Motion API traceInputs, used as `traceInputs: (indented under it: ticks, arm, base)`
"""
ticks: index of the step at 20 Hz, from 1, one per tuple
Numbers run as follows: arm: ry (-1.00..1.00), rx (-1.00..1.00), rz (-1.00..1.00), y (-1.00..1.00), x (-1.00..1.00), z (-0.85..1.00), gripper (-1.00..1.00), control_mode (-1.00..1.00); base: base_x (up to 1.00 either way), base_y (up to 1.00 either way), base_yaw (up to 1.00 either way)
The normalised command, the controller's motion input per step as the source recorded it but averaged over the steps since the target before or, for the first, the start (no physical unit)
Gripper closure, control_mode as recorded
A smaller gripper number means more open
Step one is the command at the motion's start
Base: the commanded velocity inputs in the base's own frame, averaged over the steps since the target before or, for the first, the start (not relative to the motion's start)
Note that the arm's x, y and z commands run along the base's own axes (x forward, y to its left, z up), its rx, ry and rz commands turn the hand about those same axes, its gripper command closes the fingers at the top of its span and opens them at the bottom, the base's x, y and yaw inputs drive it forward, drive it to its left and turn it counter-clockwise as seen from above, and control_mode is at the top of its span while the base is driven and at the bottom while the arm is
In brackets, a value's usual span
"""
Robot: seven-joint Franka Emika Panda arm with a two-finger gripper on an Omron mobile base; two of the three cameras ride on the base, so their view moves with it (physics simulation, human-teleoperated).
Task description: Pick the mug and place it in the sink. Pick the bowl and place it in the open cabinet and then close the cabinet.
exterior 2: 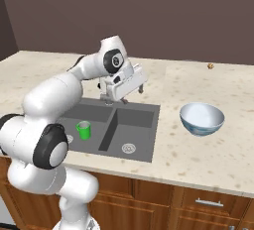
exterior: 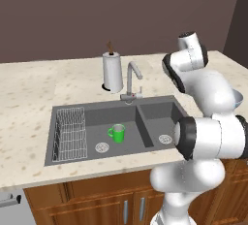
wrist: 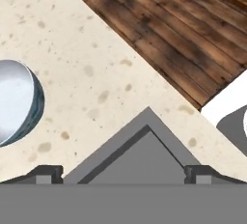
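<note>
Cylindrical green mug (exterior: 117, 133) in sink (exterior: 68, 109)

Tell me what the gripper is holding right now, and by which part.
Nothing. The gripper hangs open and empty above the sink. The mug stands in the sink's left basin, and the bowl sits untouched on the counter.

We see the white arm (exterior 2: 54, 100) folded: it rises from the base, bends at a dark elbow joint, then reaches forward. Wrist roughly level, hand tipped downward. Gripper (exterior 2: 133, 92) hangs free, fingertips (wrist: 48, 172) spread wide apart, nothing between them.
</note>
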Motion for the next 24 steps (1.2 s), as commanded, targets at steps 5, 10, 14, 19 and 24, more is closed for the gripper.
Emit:
traceInputs:
  ticks: [5, 10, 14, 19, 24]
  arm:
    - [0.04, 0.12, -0.07, -0.66, 0.1, -0.22, -1.0, -1.0]
    - [0.03, 0.09, -0.07, -0.62, 0.14, -0.22, -1.0, -1.0]
    - [0.0, 0.01, -0.03, -0.57, 0.12, -0.23, -1.0, -1.0]
    - [0.0, 0.01, -0.02, -0.5, 0.17, -0.35, -1.0, -1.0]
    - [0.0, 0.02, 0.0, -0.49, 0.28, -0.36, -1.0, -1.0]
  base:
    - [0.0, 0.0, 0.0]
    - [0.0, 0.0, 0.0]
    - [0.0, 0.0, 0.0]
    - [0.0, 0.0, 0.0]
    - [0.0, 0.0, 0.0]
